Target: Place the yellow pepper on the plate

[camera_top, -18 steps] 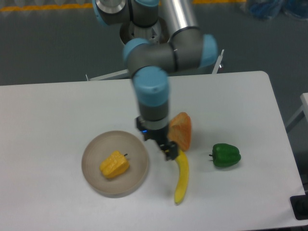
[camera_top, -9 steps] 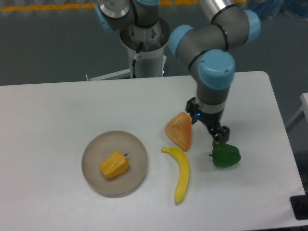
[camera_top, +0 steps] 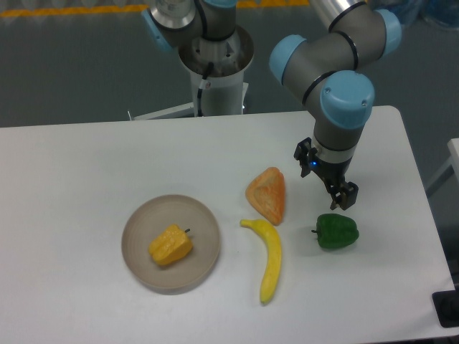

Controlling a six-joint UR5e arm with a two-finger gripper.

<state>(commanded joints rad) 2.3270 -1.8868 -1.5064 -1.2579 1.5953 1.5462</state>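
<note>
The yellow pepper [camera_top: 171, 245] lies on the round beige plate [camera_top: 203, 222] at the front left of the table, its dark stem pointing right. My gripper [camera_top: 341, 198] hangs far to the right of the plate, just above the green pepper, and holds nothing. Its fingers stand wide apart.
A green pepper [camera_top: 337, 231] lies right under the gripper. An orange wedge-shaped fruit slice [camera_top: 267, 195] and a long yellow banana [camera_top: 268, 258] lie between the plate and the gripper. The table's right edge runs close past the green pepper.
My arm has swung from beside the plate to the right, over the green pepper. The yellow pepper stayed on the plate.
</note>
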